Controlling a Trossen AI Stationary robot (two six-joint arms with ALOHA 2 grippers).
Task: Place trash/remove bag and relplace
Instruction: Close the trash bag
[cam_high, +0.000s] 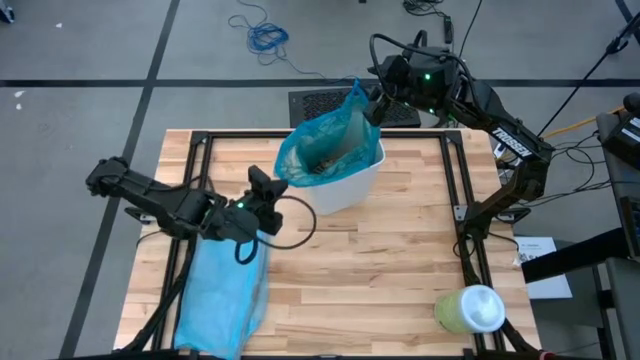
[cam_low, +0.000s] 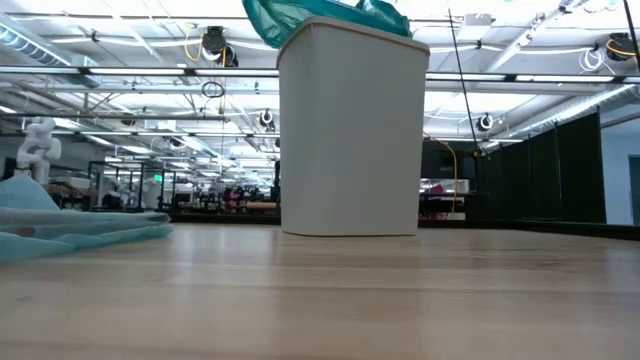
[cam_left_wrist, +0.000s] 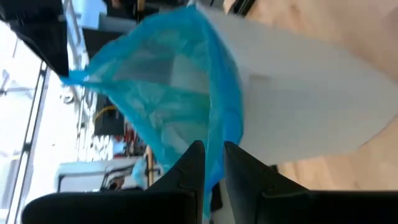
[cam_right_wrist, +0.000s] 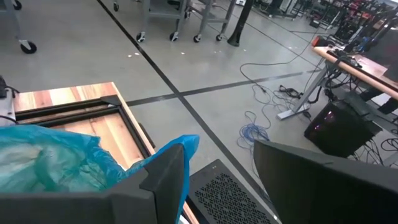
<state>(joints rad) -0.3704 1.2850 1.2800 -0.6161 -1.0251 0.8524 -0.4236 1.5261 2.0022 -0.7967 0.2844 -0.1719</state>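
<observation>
Fingers of the left gripper (cam_left_wrist: 213, 163) stand slightly parted just short of the rim of the teal-green translucent plastic liner (cam_high: 322, 150) in the white plastic bin (cam_high: 345, 185). Right gripper (cam_right_wrist: 214, 174), fingers spread, sits astride the liner's far handle; we see nothing grasped. Pale sky-blue plastic bag (cam_high: 222, 295) lies flat on the wooden table (cam_high: 380, 270).

You have one white bin (cam_high: 345, 178), one teal liner (cam_high: 325, 145), one spare blue bag (cam_high: 222, 295), one green container (cam_high: 468, 310), two arms.
</observation>
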